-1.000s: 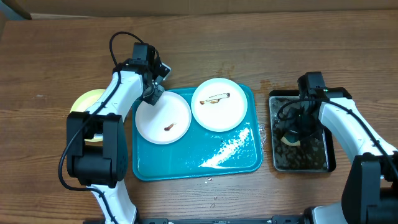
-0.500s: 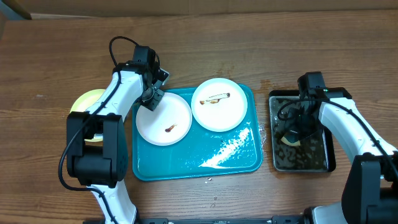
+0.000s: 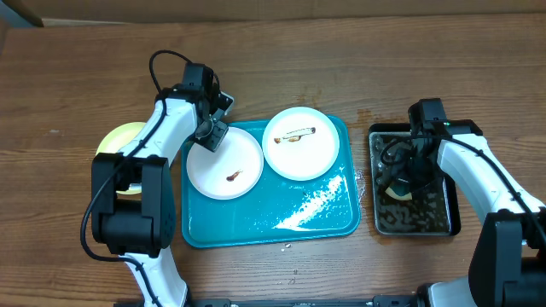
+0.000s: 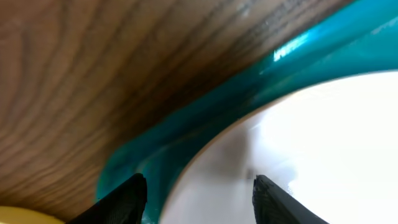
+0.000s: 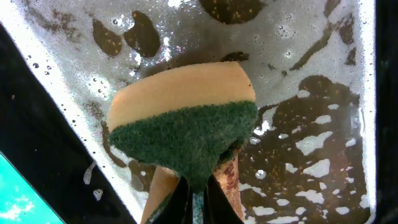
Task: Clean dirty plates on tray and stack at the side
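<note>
Starting at the left, we see the yellow-rimmed plate (image 3: 118, 136) resting on the worktop (image 3: 51, 85), partly hidden under the left arm. Two smeared plates lie side by side in the turquoise tray (image 3: 256, 226): the near white plate (image 3: 230, 162) and the far white plate (image 3: 299, 149). We judge the main risk to be at the near plate's upper-left rim. A grip that closes too shallow there could let the wet plate slip, skid across the tray, or knock its neighbour. On the right, lifting the soaked sponge (image 5: 186, 118) out of the black tray (image 3: 373, 217) could drip murky water onto the worktop. The left gripper (image 3: 212, 133) is spread, and its fingers (image 4: 127, 199) straddle that rim without clamping it. The right gripper (image 5: 194, 202) is pressed together, pinching the sponge by its lower edge over the dirty water.
</note>
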Robot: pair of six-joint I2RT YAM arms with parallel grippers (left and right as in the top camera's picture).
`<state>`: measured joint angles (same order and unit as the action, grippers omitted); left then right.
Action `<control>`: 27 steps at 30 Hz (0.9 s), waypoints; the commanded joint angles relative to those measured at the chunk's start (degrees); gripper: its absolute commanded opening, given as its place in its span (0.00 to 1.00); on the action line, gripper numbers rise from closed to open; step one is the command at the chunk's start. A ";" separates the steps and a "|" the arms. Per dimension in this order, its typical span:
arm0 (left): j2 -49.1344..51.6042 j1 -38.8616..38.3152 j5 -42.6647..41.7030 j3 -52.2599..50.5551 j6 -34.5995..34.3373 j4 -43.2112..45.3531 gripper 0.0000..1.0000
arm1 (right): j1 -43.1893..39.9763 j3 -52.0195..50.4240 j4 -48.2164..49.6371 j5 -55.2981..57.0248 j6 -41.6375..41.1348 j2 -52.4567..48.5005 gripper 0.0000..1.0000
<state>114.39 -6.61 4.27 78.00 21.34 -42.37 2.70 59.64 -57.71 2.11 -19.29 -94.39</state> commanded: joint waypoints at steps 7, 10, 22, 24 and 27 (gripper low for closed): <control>0.68 0.37 -1.14 -2.51 -2.05 -2.12 0.30 | -0.20 -0.07 0.15 0.63 -0.26 0.85 0.04; 0.68 0.37 -1.16 -2.51 -5.18 -4.52 0.24 | -0.20 -0.07 0.15 0.63 -0.26 0.85 0.04; 0.68 0.22 -5.55 -2.54 -20.37 -18.51 0.04 | -0.20 -0.07 0.13 0.61 -0.26 0.85 0.04; 0.68 0.22 -8.44 -2.54 -20.35 -20.81 0.04 | -0.20 -0.07 0.13 0.61 -0.26 0.85 0.04; 0.68 0.22 -12.74 -2.54 -20.79 -23.50 0.04 | -0.20 -0.07 0.13 0.13 -0.24 0.85 0.04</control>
<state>114.15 -6.35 -2.85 76.07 3.51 -64.51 2.70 59.64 -57.71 2.13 -19.29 -94.39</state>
